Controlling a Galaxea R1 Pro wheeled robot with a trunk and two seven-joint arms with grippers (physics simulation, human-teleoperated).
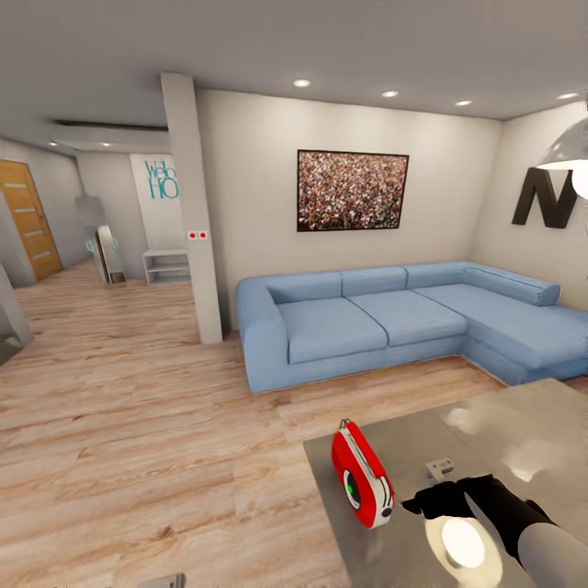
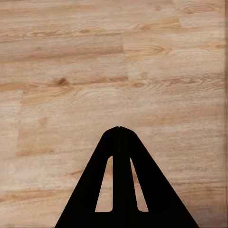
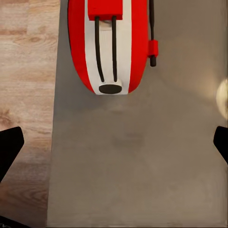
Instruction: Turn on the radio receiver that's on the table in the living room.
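Observation:
The red radio receiver [image 1: 362,478] stands upright near the left corner of the glossy grey table [image 1: 523,425], its black dial with green centre facing the wood floor. My right gripper [image 1: 425,504] hovers just right of it, open. In the right wrist view the radio receiver [image 3: 135,47] shows its white trim and thin handle, and my right gripper [image 3: 114,145] has its black fingertips [image 3: 10,145] spread wide over the bare table [image 3: 133,180], short of the radio. My left gripper [image 2: 118,129] is shut on nothing above the wood floor [image 2: 95,71].
A blue L-shaped sofa [image 1: 392,318] stands behind the table under a crowd picture [image 1: 352,190]. A white pillar [image 1: 196,212] rises at the left. A small white item [image 1: 439,468] lies on the table beside a lamp's bright reflection [image 1: 463,543].

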